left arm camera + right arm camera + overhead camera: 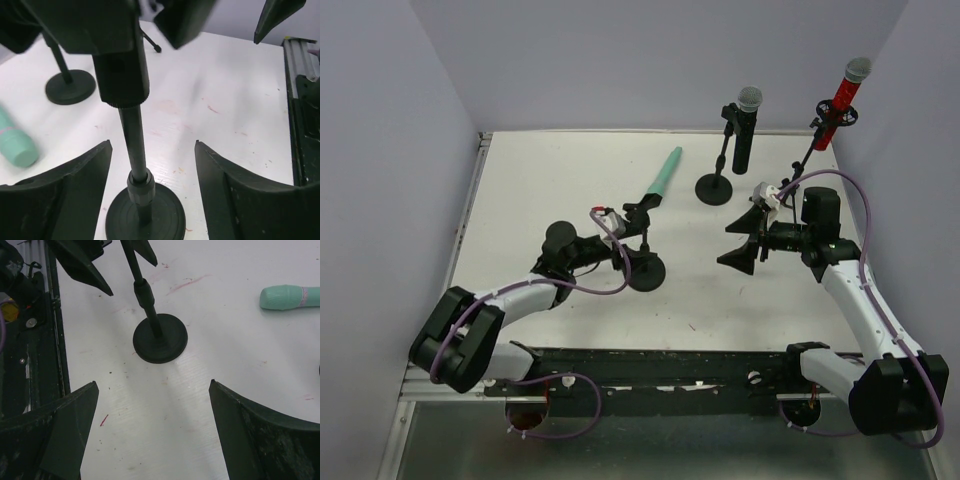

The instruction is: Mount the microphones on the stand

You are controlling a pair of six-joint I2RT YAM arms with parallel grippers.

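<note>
The mint-green microphone seems to lie on the table just behind the left stand, its near end by the stand's empty clip. Its end shows in the left wrist view and the right wrist view. The black microphone sits in the middle stand. The red microphone sits in the right stand. My left gripper is open, its jaws either side of the left stand's pole without touching it. My right gripper is open and empty above the table.
Light walls close the table on three sides. A black rail runs along the near edge and also shows in the right wrist view. The right stand's base is hidden behind my right arm. The left stand's base lies ahead of my right gripper.
</note>
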